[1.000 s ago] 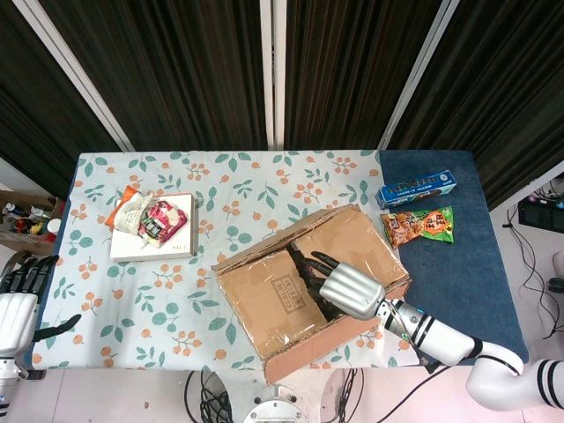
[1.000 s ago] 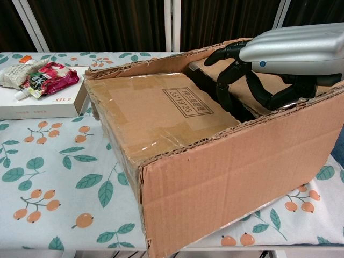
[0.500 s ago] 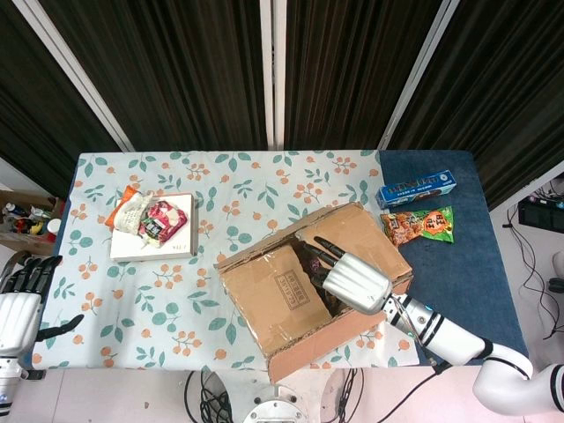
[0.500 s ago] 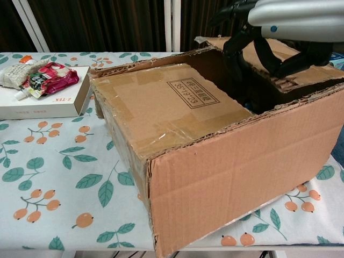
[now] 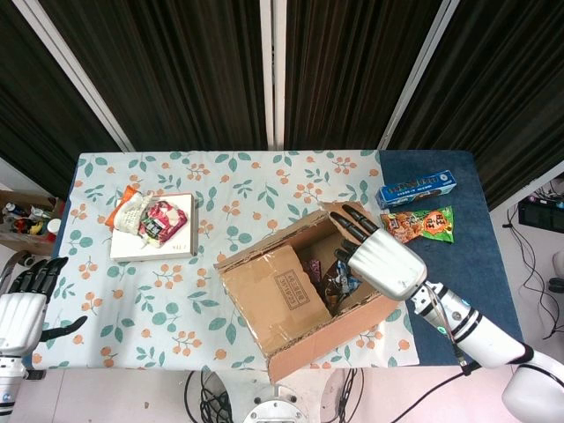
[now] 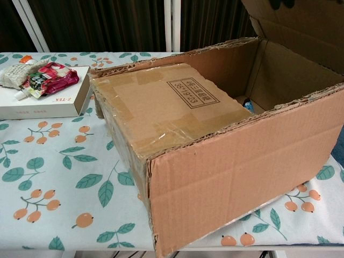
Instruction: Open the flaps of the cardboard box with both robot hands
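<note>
The cardboard box point(image 5: 300, 295) stands near the table's front edge, also close up in the chest view point(image 6: 236, 177). Its left flap point(image 5: 278, 295) lies flat and closed, with a printed label point(image 6: 188, 98). The right flap point(image 6: 301, 27) is raised upright. My right hand point(image 5: 383, 260) rests against that raised flap with fingers stretched out along it, gripping nothing. Colourful packets point(image 5: 330, 275) show inside the box. My left hand point(image 5: 22, 313) hangs off the table's left front corner, fingers apart and empty, far from the box.
A white flat box point(image 5: 152, 231) with snack bags on it lies at the left point(image 6: 43, 99). A blue carton point(image 5: 416, 189) and a green snack packet point(image 5: 419, 223) lie on the blue cloth point(image 5: 467, 273) to the right of the box.
My right hand has come out of the box and swung the right flap up and outward, exposing the inside. The box shifted slightly. The left hand has barely moved.
</note>
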`<state>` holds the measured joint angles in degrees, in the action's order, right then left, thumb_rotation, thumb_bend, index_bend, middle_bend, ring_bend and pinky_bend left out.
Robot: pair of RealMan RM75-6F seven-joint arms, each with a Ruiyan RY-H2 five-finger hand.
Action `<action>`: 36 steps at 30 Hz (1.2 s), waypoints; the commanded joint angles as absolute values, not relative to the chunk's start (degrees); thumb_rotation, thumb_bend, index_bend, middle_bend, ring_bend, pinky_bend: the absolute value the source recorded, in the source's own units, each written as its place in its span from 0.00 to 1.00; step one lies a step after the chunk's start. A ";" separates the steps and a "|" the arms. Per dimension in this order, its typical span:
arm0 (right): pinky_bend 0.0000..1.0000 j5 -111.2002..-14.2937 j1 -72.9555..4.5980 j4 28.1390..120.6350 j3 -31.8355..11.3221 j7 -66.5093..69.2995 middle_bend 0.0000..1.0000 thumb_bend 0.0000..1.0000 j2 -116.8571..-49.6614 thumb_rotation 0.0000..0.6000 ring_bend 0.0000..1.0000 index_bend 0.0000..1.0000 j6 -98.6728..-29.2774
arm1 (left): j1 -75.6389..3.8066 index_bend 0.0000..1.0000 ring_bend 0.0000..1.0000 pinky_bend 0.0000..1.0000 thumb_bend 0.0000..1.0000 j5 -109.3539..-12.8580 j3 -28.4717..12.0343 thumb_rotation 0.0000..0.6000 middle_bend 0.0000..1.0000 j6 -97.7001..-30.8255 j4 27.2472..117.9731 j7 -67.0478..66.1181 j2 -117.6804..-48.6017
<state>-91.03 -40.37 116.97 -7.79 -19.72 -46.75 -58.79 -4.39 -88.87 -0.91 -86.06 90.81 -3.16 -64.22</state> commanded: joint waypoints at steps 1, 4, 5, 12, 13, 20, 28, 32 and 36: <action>0.00 -90.52 -38.11 117.97 -8.42 -17.34 0.50 1.00 -42.87 1.00 0.00 0.49 -61.13 | -4.60 0.07 0.09 0.19 0.10 -88.86 -0.96 0.78 0.12 -85.85 91.00 -3.37 -64.41; 0.00 -90.95 -36.23 117.43 -8.40 -14.61 0.49 1.00 -40.64 1.00 0.00 0.48 -63.31 | -4.90 0.07 0.09 0.19 0.10 -88.90 -0.99 0.78 0.12 -85.49 91.23 -3.86 -64.56; 0.00 -91.09 -35.66 117.09 -8.36 -13.75 0.49 1.00 -39.99 1.00 0.00 0.48 -63.90 | -4.99 0.07 0.09 0.19 0.10 -88.93 -1.01 0.78 0.12 -85.39 91.36 -4.09 -64.55; 0.00 -91.38 -31.05 113.59 -8.10 -6.22 0.47 1.00 -35.57 1.00 0.00 0.46 -68.88 | -5.51 0.07 0.09 0.19 0.10 -88.73 -1.28 0.77 0.12 -84.93 92.66 -5.55 -64.22; 0.00 -91.23 -30.26 112.95 -8.00 -4.92 0.47 1.00 -34.96 1.00 0.00 0.45 -69.57 | -5.61 0.07 0.09 0.19 0.10 -88.71 -1.33 0.78 0.12 -84.85 92.90 -5.81 -64.18; 0.00 -89.87 -27.19 109.06 -7.00 0.60 0.46 1.00 -33.51 1.00 0.00 0.43 -69.90 | -6.29 0.07 0.09 0.19 0.10 -89.13 -1.47 0.78 0.12 -84.46 94.34 -7.29 -64.07; 0.00 -91.88 -24.51 104.43 -7.46 6.15 0.40 1.00 -37.04 1.00 0.00 0.35 -75.35 | -7.69 0.07 0.09 0.19 0.10 -91.53 -1.77 0.78 0.12 -84.41 97.02 -5.77 -62.11; 0.00 -92.42 -22.81 103.00 -9.04 10.34 0.31 1.00 -38.89 1.00 0.00 0.26 -81.53 | -11.70 0.07 0.09 0.19 0.12 -95.11 -3.20 0.81 0.12 -81.95 100.69 -2.39 -57.90; 0.00 -92.07 -21.05 103.09 -10.42 14.75 0.25 1.00 -39.70 1.00 0.00 0.19 -86.54 | -17.85 0.08 0.09 0.19 0.16 -97.41 -6.72 0.91 0.13 -78.13 104.26 1.78 -53.99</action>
<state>-91.96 -22.30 103.50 -9.42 12.75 -38.81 -84.38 -14.49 -95.73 -4.47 -80.60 101.94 -0.81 -56.43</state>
